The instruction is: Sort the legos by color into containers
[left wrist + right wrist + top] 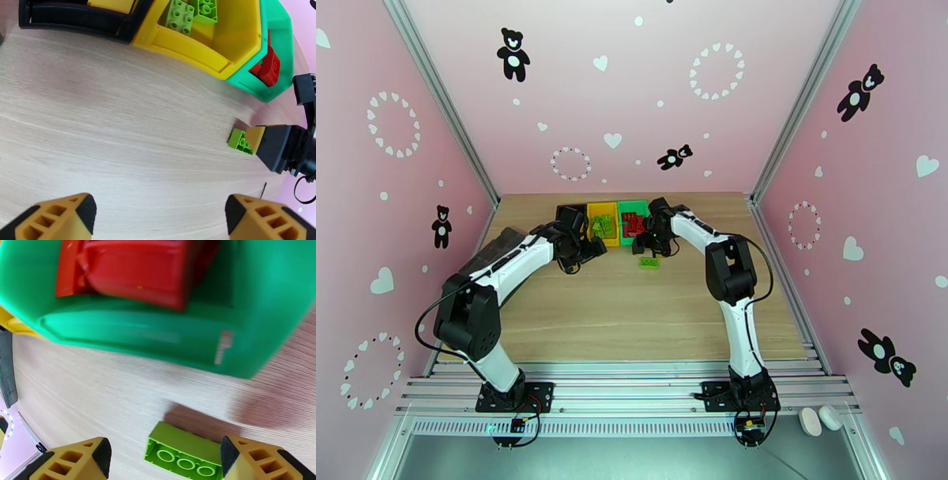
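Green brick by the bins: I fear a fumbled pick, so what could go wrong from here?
The green brick lies off-centre in the open right gripper, so closing may shove or tilt it. The green bin close behind could get bumped. The left gripper is near; arms might clash.

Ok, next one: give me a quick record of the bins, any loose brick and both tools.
black bin: yellow piece inside, mostly cut off
yellow bin: green bricks
green bin: red bricks
loose green brick: on the table before the green bin, hollow underside showing
left tool: open, over bare table
right tool: open around the loose green brick, not closed on it
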